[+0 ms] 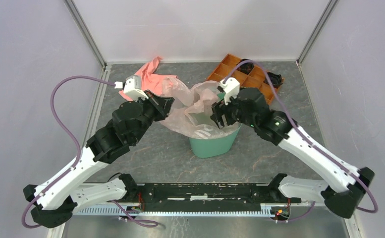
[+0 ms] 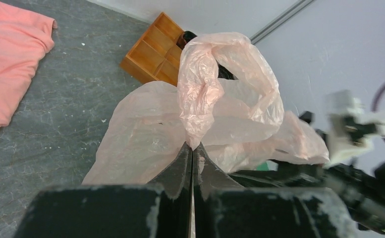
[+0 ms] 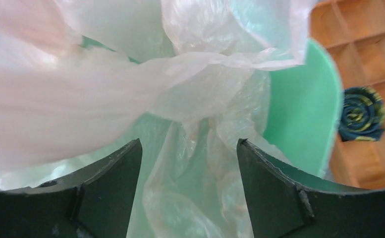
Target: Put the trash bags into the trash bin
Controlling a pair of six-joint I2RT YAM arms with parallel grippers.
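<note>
The pale pink translucent trash bag (image 1: 188, 106) is draped over and partly inside the mint-green trash bin (image 1: 215, 144) at the table's middle. My left gripper (image 1: 166, 105) is shut on a gathered fold of the bag (image 2: 200, 99) at the bin's left side, and holds it up. My right gripper (image 1: 216, 115) is open over the bin's mouth. In the right wrist view its fingers (image 3: 116, 168) straddle loose bag film (image 3: 190, 148) hanging inside the bin (image 3: 304, 114) without pinching it.
A salmon-pink cloth (image 1: 153, 79) lies behind the bin at the left. An orange compartment tray (image 1: 245, 77) stands at the back right, with a dark rolled item (image 3: 361, 114) in one cell. White walls close in the table.
</note>
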